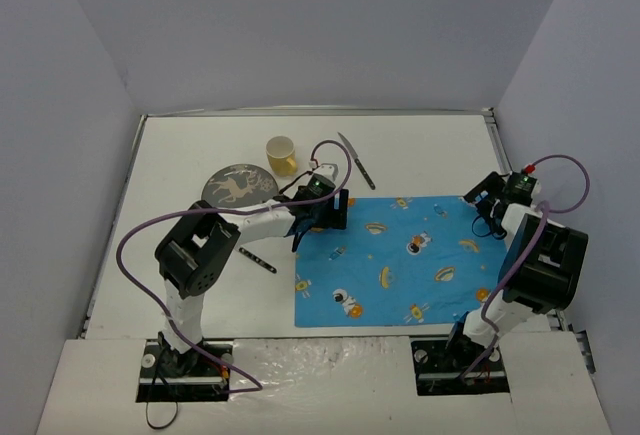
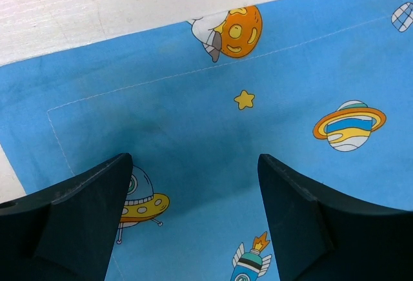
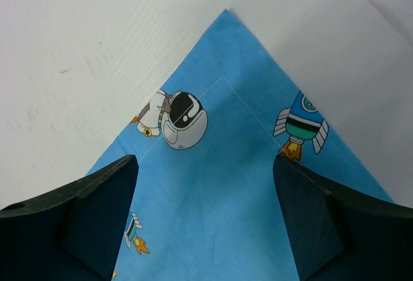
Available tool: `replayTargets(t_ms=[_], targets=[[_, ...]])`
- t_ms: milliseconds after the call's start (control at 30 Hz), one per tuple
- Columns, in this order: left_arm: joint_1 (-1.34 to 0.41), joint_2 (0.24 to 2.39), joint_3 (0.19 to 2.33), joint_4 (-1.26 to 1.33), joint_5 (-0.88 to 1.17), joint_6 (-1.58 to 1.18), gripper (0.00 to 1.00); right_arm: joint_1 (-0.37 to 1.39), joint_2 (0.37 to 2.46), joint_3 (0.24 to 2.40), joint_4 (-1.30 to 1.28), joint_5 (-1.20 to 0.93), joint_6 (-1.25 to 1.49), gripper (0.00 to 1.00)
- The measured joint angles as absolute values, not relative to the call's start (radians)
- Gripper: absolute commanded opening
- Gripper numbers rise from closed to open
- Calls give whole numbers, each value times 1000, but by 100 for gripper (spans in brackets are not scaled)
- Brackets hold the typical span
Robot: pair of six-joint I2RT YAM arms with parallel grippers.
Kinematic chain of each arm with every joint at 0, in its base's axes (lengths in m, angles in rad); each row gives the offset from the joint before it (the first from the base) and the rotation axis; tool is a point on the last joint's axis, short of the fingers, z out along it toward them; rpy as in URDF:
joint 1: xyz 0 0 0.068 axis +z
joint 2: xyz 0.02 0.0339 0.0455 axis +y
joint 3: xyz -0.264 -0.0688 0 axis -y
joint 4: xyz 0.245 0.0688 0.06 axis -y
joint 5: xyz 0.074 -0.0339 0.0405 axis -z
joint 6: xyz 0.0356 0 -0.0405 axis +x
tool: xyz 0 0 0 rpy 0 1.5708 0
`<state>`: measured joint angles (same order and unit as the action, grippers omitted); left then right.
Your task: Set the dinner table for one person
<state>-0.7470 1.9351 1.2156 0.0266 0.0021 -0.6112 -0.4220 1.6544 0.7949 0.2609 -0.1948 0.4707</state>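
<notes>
- The left tool [image 2: 193,163] has its two fingers wide apart and holds nothing. It hangs over the far left corner of the blue placemat [image 1: 400,255].
- The right tool [image 3: 205,159] is wide apart too, and empty. It hangs over the far right corner of the placemat.
- The placemat lies flat on the white surface [image 1: 180,155], close to its near edge, with its long side going left to right.
- The plate [image 1: 238,186] sits on the surface just left of the left tool. The cup [image 1: 281,155] and knife [image 1: 356,160] lie nearer the far edge.
- I think the plate goes next, and the left arm is much nearer to it.
</notes>
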Motion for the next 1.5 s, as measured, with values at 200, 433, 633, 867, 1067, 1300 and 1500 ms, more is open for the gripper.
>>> replayTargets(t_ms=[200, 433, 633, 867, 1067, 1300, 1500], targets=[[-751, 1936, 1213, 41, -12, -658, 75, -425, 1709, 857, 265, -174, 466, 84], [-763, 1931, 1193, 68, -59, -723, 75, -424, 1759, 916, 262, -132, 448, 84], [-776, 1931, 1192, 70, -93, -771, 75, -419, 1771, 932, 258, -104, 425, 84], [-800, 1922, 1226, -28, -115, -765, 78, -354, 1648, 916, 193, -69, 388, 85], [-814, 1843, 1268, -136, -147, -727, 82, -264, 1355, 902, 149, -72, 384, 88], [-814, 1699, 1328, -225, -217, -655, 83, -254, 1196, 776, 107, -174, 476, 96], [-807, 1541, 1271, -297, -265, -632, 92, -254, 1196, 652, 70, -254, 526, 98]])
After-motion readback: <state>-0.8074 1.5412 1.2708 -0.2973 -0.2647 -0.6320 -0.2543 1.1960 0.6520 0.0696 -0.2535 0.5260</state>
